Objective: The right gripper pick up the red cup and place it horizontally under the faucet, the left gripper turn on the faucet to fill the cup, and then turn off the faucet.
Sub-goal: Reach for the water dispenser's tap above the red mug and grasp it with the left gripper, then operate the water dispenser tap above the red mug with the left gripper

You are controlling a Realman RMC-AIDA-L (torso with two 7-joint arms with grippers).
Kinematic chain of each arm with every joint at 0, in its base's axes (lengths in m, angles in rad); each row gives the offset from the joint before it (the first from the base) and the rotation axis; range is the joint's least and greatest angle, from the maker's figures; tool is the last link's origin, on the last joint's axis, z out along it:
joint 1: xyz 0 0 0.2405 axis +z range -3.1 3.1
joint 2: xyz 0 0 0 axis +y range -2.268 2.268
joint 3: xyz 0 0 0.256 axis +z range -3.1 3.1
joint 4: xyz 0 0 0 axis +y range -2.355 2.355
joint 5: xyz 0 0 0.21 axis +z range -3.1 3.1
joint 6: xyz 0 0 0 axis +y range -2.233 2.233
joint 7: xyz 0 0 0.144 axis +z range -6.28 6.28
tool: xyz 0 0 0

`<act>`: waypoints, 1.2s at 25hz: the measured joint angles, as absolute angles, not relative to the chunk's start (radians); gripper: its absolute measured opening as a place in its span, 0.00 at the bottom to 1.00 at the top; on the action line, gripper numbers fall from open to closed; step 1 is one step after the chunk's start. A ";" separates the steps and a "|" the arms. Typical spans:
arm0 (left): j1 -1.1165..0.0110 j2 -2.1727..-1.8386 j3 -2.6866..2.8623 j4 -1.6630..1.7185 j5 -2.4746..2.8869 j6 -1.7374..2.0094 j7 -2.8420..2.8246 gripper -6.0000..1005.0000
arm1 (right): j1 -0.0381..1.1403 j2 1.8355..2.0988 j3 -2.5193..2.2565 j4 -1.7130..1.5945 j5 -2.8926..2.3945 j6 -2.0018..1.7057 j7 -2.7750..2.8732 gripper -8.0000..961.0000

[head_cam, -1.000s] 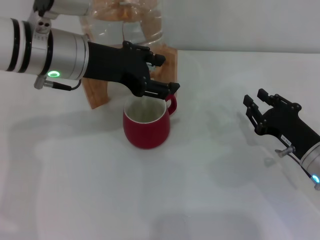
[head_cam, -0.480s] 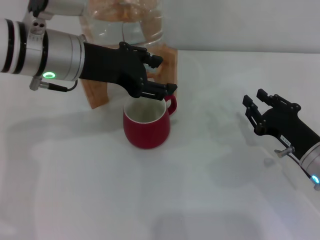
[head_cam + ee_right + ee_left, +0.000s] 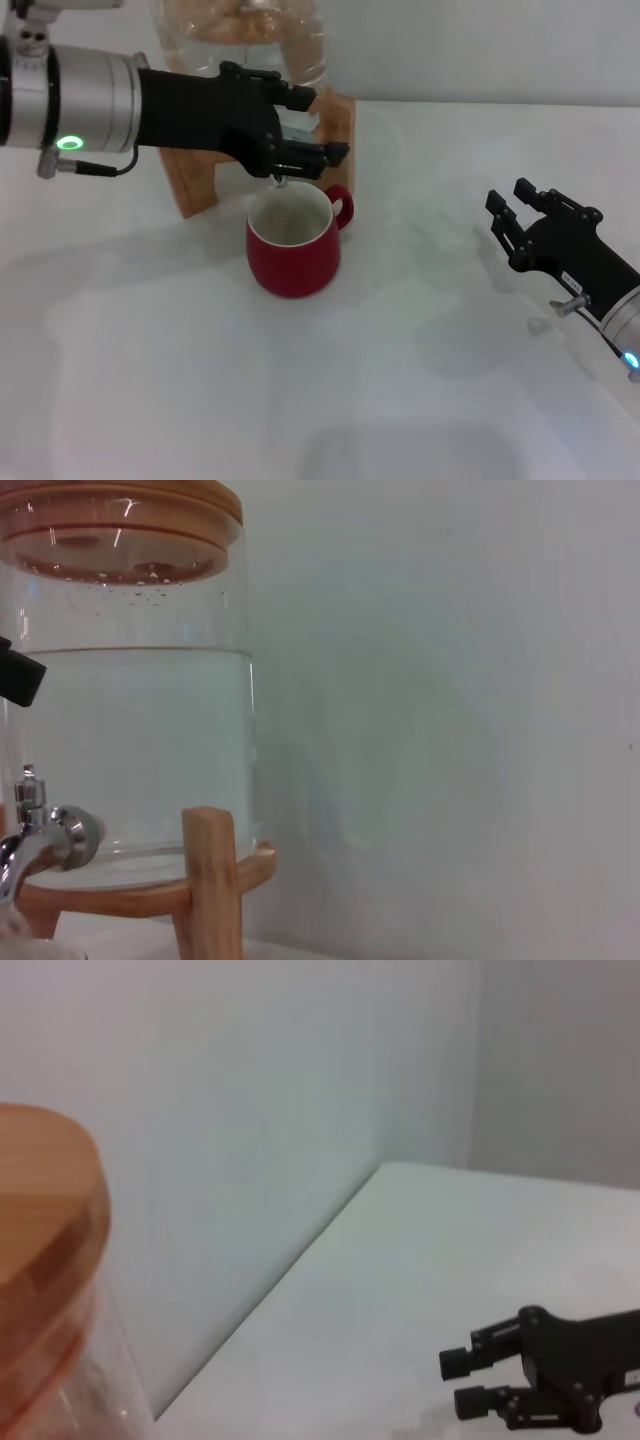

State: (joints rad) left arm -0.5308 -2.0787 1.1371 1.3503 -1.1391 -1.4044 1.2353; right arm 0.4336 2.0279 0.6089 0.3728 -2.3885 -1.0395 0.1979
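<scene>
red cup [image 3: 293,248] already upright on table under faucet [image 3: 283,176]. left gripper [image 3: 300,150] at tap, fingers spread, gripping nothing. right gripper [image 3: 520,222] parked well right, fingers apart. guessing faucet work nearly finished.

You have a plain white table [image 3: 200,400] here. The red cup [image 3: 293,252] stands upright on it, and just behind it the wooden stand [image 3: 198,180] rests its legs there, carrying the glass dispenser [image 3: 240,35].
</scene>
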 joint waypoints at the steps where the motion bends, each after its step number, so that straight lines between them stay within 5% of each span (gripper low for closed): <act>1: -0.523 -2.079 1.137 1.351 -1.146 -1.401 1.235 0.76 | 0.433 2.028 0.609 0.373 -2.389 -1.040 0.198 0.38; 30: -0.412 -2.082 1.157 1.343 -1.205 -1.386 1.257 0.76 | 0.437 2.028 0.609 0.374 -2.388 -1.033 0.198 0.38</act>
State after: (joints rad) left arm -0.4122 -2.0817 1.1567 1.3435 -1.2052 -1.3858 1.2574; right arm 0.4370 2.0279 0.6090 0.3743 -2.3884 -1.0327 0.1979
